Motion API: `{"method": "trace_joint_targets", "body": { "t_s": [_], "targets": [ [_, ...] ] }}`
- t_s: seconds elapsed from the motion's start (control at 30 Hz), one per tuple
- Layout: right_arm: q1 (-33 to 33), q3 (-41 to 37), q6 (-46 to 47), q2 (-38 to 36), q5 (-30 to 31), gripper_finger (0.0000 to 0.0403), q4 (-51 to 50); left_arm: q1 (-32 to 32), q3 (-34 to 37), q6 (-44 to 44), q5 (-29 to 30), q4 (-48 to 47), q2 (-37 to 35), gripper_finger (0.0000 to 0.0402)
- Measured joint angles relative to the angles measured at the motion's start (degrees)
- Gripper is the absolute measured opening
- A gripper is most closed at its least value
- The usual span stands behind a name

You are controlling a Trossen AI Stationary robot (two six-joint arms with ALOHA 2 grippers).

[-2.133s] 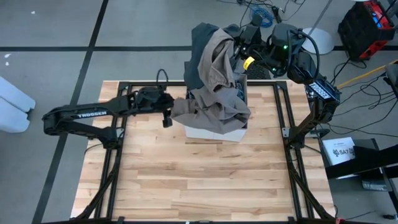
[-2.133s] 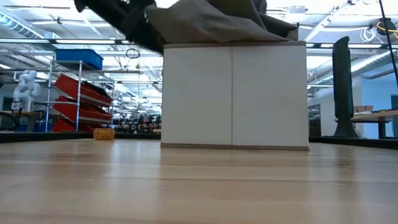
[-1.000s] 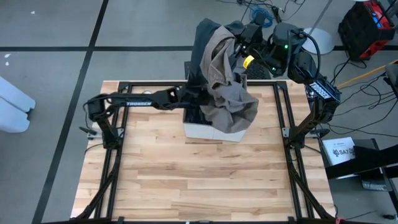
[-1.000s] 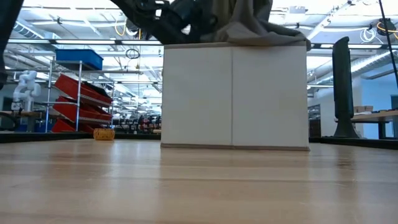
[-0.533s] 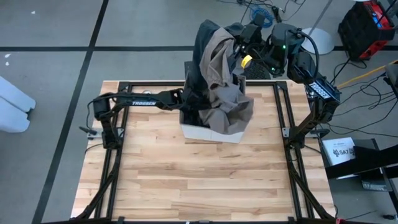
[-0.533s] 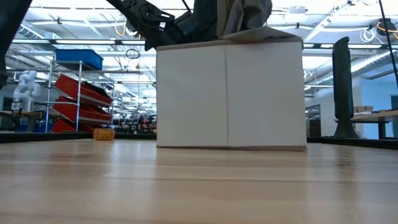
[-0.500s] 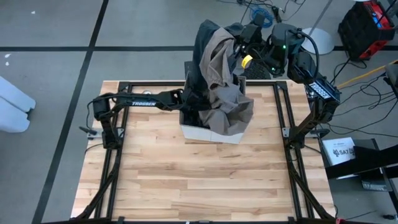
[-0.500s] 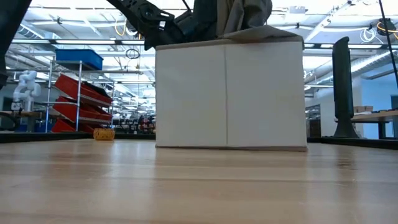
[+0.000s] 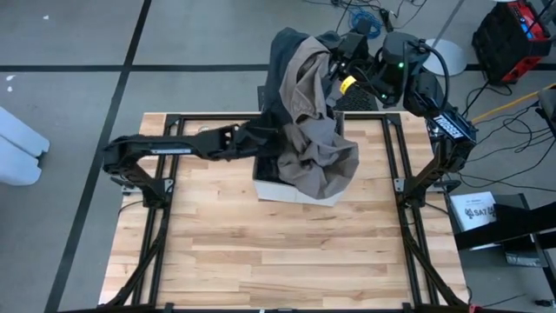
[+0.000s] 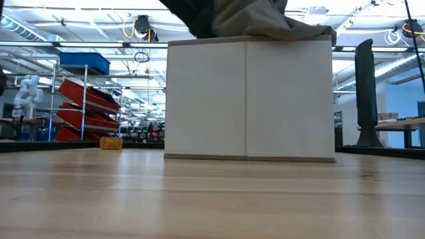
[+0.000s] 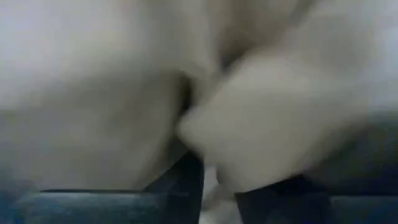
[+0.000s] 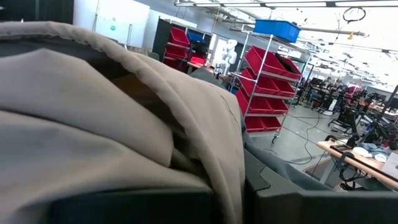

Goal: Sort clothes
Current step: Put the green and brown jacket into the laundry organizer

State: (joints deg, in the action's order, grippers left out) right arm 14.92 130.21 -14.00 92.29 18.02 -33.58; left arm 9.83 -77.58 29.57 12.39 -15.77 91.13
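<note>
On the wooden surface (image 9: 226,243) stands the white box (image 10: 249,99). The khaki garment (image 9: 314,130) hangs over it, long axis running back toward the right tool (image 9: 340,65), whose grasp is hidden. The left tool (image 9: 276,148) is beneath it; slightly open.

the high view is evenly and softly lit, with only faint shadows under the arms on the wooden tabletop (image 9: 287,252). in the low view, rows of ceiling lights (image 10: 86,26) glare white across the room behind, and the near tabletop is blurred. the left wrist view is dim and wholly out of focus, a pale smear of cloth (image 11: 186,81). the right wrist view is bright behind, with the near khaki garment (image 12: 93,137) soft.
</note>
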Motion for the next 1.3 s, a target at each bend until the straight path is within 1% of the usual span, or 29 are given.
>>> {"method": "trace_joint_targets", "body": {
  "t_s": [0.07,0.2,0.4,0.6,0.77,0.93,1.0,1.07,1.13,1.2,1.3],
  "targets": [
    [0.0,0.0,0.0,0.0,0.0,0.0008,0.0,-0.1,-0.2,0.7,1.4,-0.9,-2.3,0.0098],
    [0.0,0.0,0.0,0.0,0.0,0.0008,0.0,-0.2,-0.3,0.9,1.8,-5.9,-6.4,0.013],
    [0.0,0.0,-0.2,0.0,0.0,0.0008,0.0,-0.2,-0.2,0.9,3.5,-13.3,-12.5,0.0157],
    [0.0,0.0,-0.2,0.0,0.0,0.0008,-0.1,-0.2,-0.2,0.9,4.6,-13.4,-19.0,0.016],
    [0.0,0.0,0.0,0.0,0.0,0.0008,-0.1,0.2,-0.2,0.0,7.8,-13.7,-23.2,0.016],
    [0.2,0.0,3.5,0.2,-0.4,0.0008,-0.1,0.3,-0.3,-2.3,7.4,-16.5,-25.9,0.016],
    [0.4,0.0,6.5,1.2,-2.6,0.0008,0.9,0.3,0.2,-3.4,7.3,-18.2,-27.3,0.016],
    [0.5,0.0,8.7,3.0,-5.7,0.0008,2.1,0.3,1.8,-5.7,6.1,-18.2,-29.3,0.016],
    [0.3,0.0,10.0,5.1,-8.1,0.0007,4.0,0.3,3.8,-7.5,3.5,-18.2,-31.7,0.016],
    [-0.1,-0.1,11.1,7.1,-11.6,0.0007,5.1,0.3,6.3,-9.8,-0.1,-17.8,-33.9,0.016],
    [-0.1,-0.1,12.8,9.0,-16.7,0.0007,5.2,0.3,11.1,-12.7,-7.7,-18.0,-37.1,0.016]
  ]
}}
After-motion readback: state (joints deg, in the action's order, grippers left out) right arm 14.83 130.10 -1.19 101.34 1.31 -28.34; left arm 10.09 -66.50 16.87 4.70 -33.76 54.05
